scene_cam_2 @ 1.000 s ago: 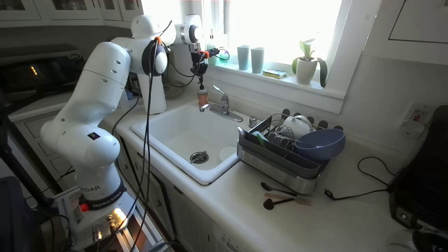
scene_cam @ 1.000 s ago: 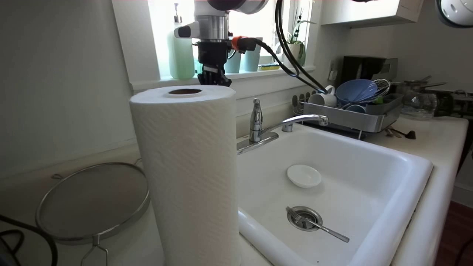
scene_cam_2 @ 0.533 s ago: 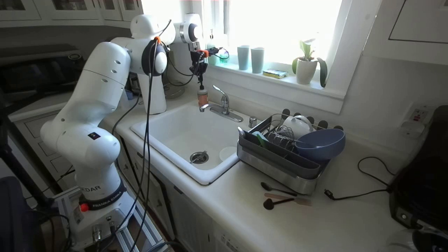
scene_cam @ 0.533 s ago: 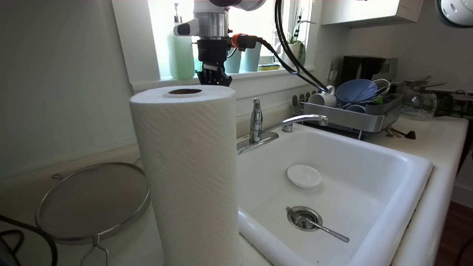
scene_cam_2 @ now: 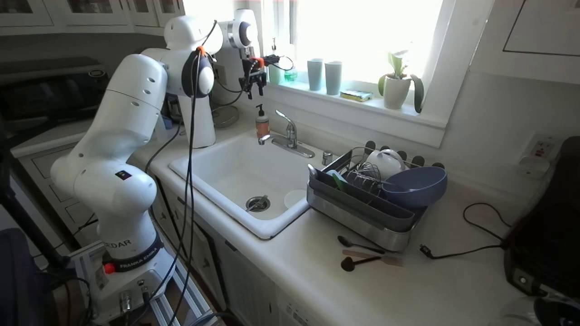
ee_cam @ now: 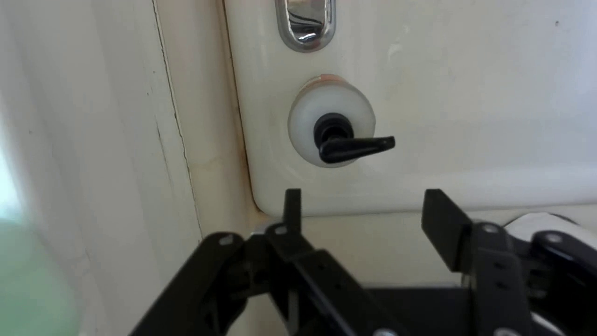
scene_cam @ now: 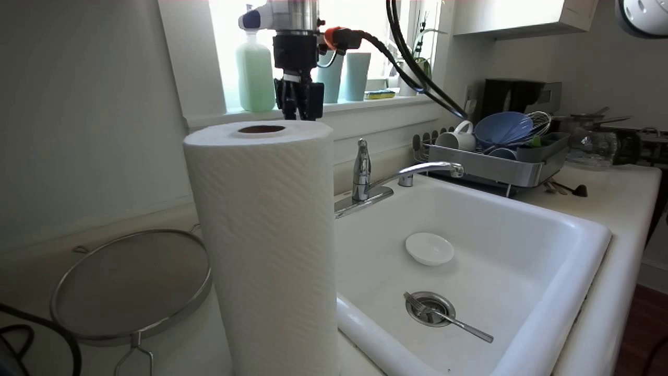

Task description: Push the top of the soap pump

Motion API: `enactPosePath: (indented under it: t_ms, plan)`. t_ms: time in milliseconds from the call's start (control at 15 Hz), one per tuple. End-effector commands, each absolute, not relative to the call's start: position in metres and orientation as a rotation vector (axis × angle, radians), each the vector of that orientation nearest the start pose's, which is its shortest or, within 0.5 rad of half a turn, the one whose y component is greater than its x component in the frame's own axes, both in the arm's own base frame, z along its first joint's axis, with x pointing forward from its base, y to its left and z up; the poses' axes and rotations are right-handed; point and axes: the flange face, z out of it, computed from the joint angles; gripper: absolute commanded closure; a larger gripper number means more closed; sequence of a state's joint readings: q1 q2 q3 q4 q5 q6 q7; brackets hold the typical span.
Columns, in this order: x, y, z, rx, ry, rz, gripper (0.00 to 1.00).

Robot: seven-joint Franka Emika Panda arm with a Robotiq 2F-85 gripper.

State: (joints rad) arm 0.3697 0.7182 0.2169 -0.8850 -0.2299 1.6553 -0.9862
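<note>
The soap pump [scene_cam_2: 262,124] is a pale bottle with an orange label and a black pump head [scene_cam_2: 259,108]. It stands upright at the sink's back corner, beside the faucet. The wrist view looks down on its black nozzle [ee_cam: 357,148], beyond the fingertips. My gripper [scene_cam_2: 255,94] hangs above the bottle, apart from it. Its jaws stand wide with nothing between them, as the wrist view of the gripper [ee_cam: 363,198] confirms. In an exterior view a paper towel roll [scene_cam: 261,235] hides the bottle and covers the fingertips.
A green pump bottle [scene_cam: 255,75] and two teal cups [scene_cam_2: 333,78] stand on the windowsill near the arm. The faucet [scene_cam_2: 291,136] rises close to the soap pump. A dish rack [scene_cam_2: 362,208] sits beside the sink [scene_cam_2: 217,199], which holds a fork [scene_cam: 454,321] and white dish [scene_cam: 429,249].
My gripper has lifted off the pump head, shifted slightly left in both exterior views, and opened from shut. The black pump head stands higher than before.
</note>
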Motion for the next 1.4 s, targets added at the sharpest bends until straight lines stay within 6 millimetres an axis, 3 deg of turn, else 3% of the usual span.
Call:
enactPosePath:
  t_ms: [0,267,667,1067,1333]
  plan:
    - [0.66,0.341,0.523,-2.554,-2.005,-0.127,0.02]
    - [0.641,0.326,0.567,-2.755,-1.715,-0.208,0.0]
    - [0.583,0.291,0.642,-2.967,-1.226,-0.287,0.0]
    - [0.533,0.254,0.666,-3.121,-0.719,-0.345,0.0]
    - [0.508,0.224,0.671,-3.101,-0.552,-0.432,0.0]
